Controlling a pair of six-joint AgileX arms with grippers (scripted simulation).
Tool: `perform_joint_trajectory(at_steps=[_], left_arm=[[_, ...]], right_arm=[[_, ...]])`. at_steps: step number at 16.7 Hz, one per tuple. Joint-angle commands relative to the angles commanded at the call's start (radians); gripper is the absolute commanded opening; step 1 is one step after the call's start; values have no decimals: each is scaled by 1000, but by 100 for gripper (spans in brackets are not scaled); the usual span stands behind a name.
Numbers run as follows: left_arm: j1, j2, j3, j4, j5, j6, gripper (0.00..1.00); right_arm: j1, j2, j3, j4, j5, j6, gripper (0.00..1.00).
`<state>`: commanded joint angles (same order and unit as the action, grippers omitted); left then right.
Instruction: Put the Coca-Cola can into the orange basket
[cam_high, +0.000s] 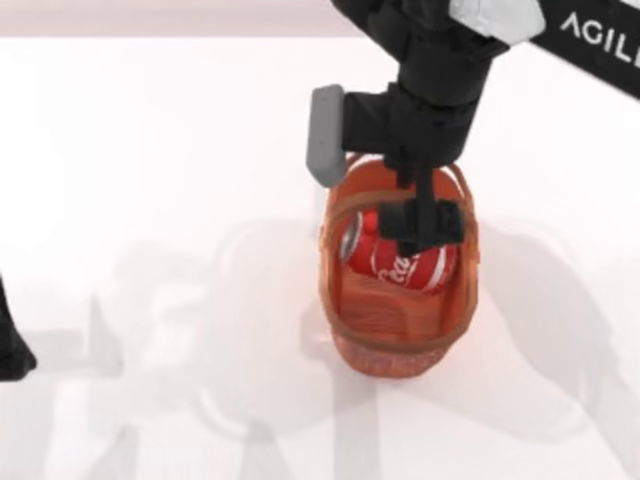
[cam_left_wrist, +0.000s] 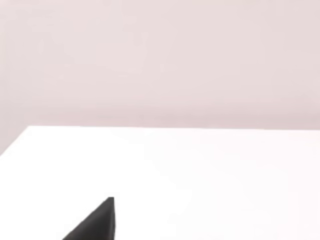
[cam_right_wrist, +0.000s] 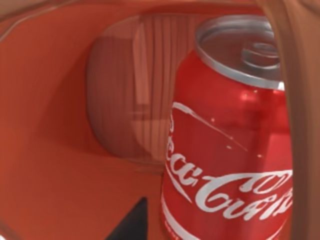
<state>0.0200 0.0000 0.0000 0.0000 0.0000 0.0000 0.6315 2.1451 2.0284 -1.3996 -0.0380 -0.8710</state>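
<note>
My right claw (cam_high: 425, 235) hangs inside the oval woven orange basket (cam_high: 345, 300), at its twelve o'clock end, over the small red Coca-Cola can (cam_high: 400, 262) lying in it, grip unreadable; lifting out could snag the arched brown handle (cam_high: 350, 205).

The right arm (cam_high: 440, 60) reaches down from the upper right of the top view, its gripper (cam_high: 425, 225) pointing downward at centre frame. The left arm (cam_high: 10, 345) sits parked at the left edge, barely visible.
</note>
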Motion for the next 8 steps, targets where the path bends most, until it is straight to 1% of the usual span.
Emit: perform_joint_trajectory(at_steps=[8], left_arm=[[0, 0, 0, 0, 0, 0, 100]], right_arm=[[0, 0, 0, 0, 0, 0, 2]])
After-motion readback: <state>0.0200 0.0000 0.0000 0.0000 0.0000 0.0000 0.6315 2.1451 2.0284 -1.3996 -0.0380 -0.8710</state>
